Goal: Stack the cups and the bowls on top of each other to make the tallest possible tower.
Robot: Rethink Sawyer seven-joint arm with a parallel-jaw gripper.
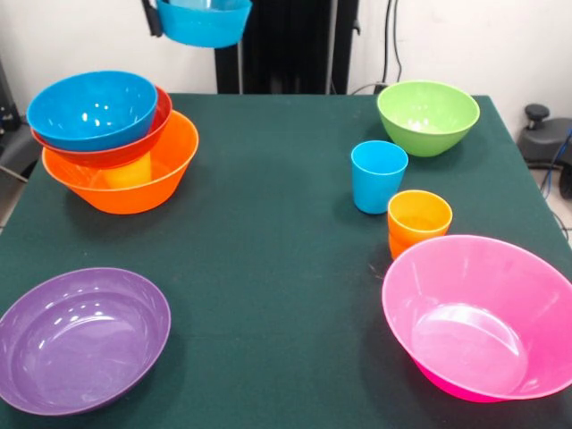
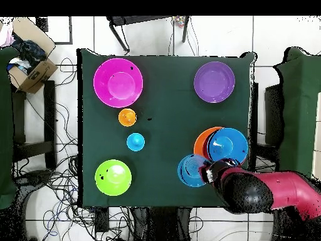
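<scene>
Tower [image 1: 121,147]: three bowls nested at far left.
Gripper [image 1: 154,16]: clamped on small blue bowl [image 1: 204,20], aloft.
Remaining: purple bowl [image 1: 80,340], pink bowl [image 1: 483,317], green bowl [image 1: 427,116], cups [image 1: 398,197] unstacked.

White wall [image 1: 465,40], dark green table [image 2: 163,119], pale tiled floor [image 2: 63,144] strewn with cables [image 2: 59,188], cardboard box [image 2: 31,69]

A: Where is the arm [image 2: 269,193]?
B: Overhead, it enters from 4 o'clock, red and black, reaching toward 9.
A: And the gripper [image 1: 154,18]?
B: Raised at the front view's top edge, apparently holding a bowl [image 1: 203,20] aloft.
</scene>
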